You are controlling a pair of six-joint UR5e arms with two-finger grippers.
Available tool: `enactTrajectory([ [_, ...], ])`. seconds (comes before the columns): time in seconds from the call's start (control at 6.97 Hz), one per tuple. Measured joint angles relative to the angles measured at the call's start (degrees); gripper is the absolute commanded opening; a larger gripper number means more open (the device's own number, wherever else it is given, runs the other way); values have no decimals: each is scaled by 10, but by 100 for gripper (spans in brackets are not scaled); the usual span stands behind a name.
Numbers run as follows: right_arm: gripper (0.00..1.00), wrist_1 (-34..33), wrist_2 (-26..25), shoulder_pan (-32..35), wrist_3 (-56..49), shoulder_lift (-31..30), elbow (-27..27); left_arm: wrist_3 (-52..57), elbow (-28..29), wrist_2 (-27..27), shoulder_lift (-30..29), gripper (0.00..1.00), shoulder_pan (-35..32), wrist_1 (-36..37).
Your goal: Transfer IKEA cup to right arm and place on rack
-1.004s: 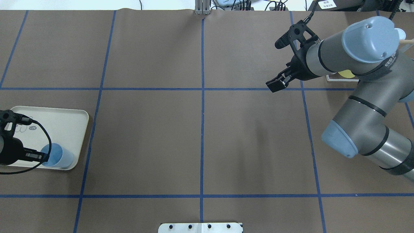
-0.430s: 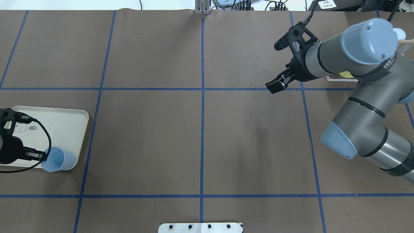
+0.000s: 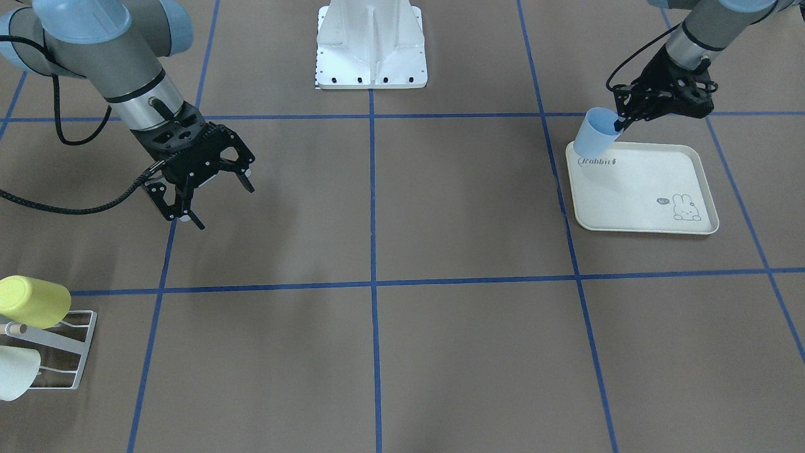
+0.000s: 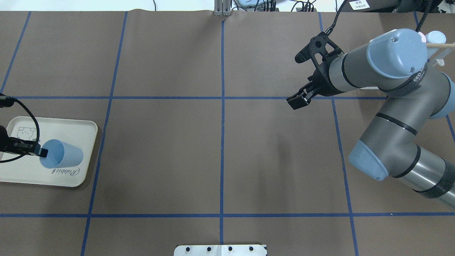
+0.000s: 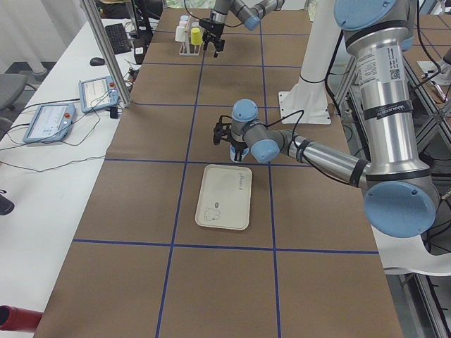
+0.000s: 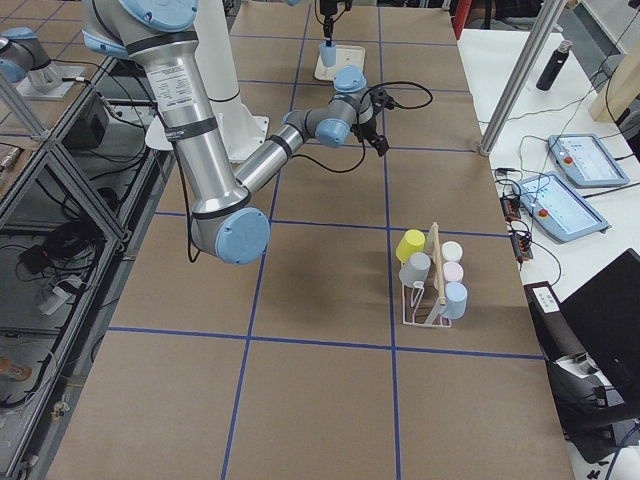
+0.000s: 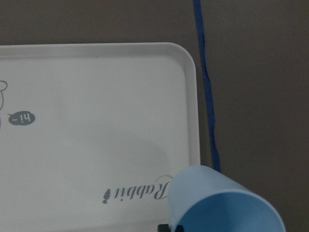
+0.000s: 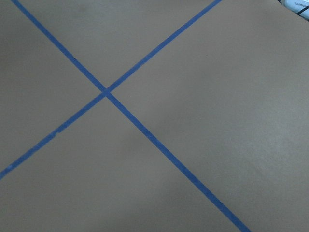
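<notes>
The light-blue IKEA cup (image 4: pixel 65 155) hangs tilted over the near right part of the cream rabbit-print tray (image 4: pixel 21 176), mouth toward my left gripper (image 4: pixel 39 152), which is shut on its rim. The front-facing view shows the same cup (image 3: pixel 593 134) lifted over the tray's corner (image 3: pixel 641 189) in the left gripper (image 3: pixel 619 123). The left wrist view shows the cup's rim (image 7: pixel 224 205) low in the frame. My right gripper (image 3: pixel 224 206) hovers open and empty over the table, far from the cup; overhead the right gripper (image 4: pixel 296 101) sits right of centre. The rack (image 3: pixel 60 352) stands by the table's right end.
The white wire rack (image 6: pixel 430 295) holds a yellow cup (image 3: pixel 31 301) and several pale ones along its wooden dowel (image 4: pixel 440 45). A white mount plate (image 3: pixel 371 44) sits at the robot's base. Blue tape lines grid the brown table (image 4: pixel 220 149).
The left gripper has lifted the cup off the tray's near right corner and tipped it sideways, uncovering the tray's lettering. The right arm has shifted slightly toward the table's centre.
</notes>
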Motion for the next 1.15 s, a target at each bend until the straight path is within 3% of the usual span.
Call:
enactTrajectory([
  [0.29,99,114,0,-18,-1,-15,-26,-75,-6,-47,-83,0,-18,10],
  [0.57,99,308,0,-41,-5,-50,-62,-182,-2,-83,-181,0,-18,11],
  [0.86,99,491,-2,-69,-6,-60,-106,-282,17,-91,-273,0,-6,7],
  [1.15,99,605,-49,-110,-13,-56,-123,-363,42,-75,-350,0,30,6],
])
